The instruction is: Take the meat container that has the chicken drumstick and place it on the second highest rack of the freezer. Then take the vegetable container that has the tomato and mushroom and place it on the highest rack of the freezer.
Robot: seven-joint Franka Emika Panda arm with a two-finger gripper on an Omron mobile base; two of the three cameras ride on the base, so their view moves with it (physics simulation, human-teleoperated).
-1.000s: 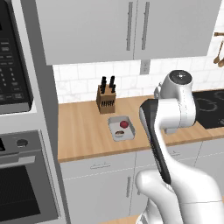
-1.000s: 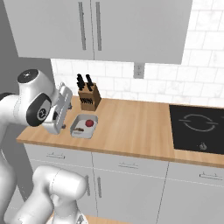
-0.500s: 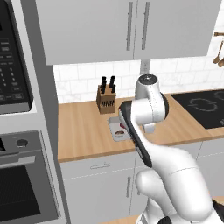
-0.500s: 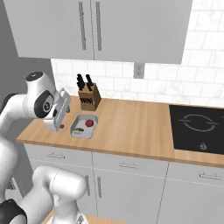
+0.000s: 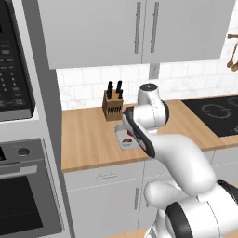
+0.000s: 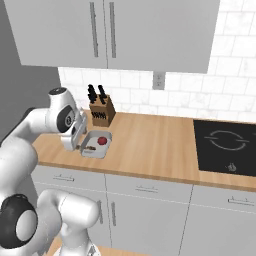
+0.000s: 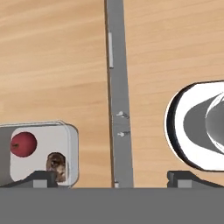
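The vegetable container (image 6: 95, 144) sits on the wooden counter (image 6: 150, 145), just in front of the knife block (image 6: 101, 113), at about 7 o'clock from it in the right base view. The tomato (image 6: 103, 140) lies in the tray's far half and the brown mushroom (image 6: 90, 148) in the near half. In the left base view the same tray (image 5: 125, 138) is partly hidden behind the arm's forearm.

The gripper (image 6: 70, 140) hangs at 9 o'clock of the tray, near its left rim and a little above the counter. Its fingers stand wide apart and hold nothing. In the hand view the two dark fingertips (image 7: 41, 178) rise far from each other at 6 o'clock, with the tray at 8 o'clock, the tomato (image 7: 23, 143) and mushroom (image 7: 56, 162) inside it. One fingertip overlaps the tray's near edge in that view; whether it touches I cannot tell.

As for progress: no meat container or drumstick is in sight on this stretch of counter, so that first half may well be finished, though the freezer is out of frame and I cannot confirm it. The second half looks barely begun, with the tray ungrasped. Left to do: line up on the rim, close, lift, carry it to the freezer and set it on the highest rack
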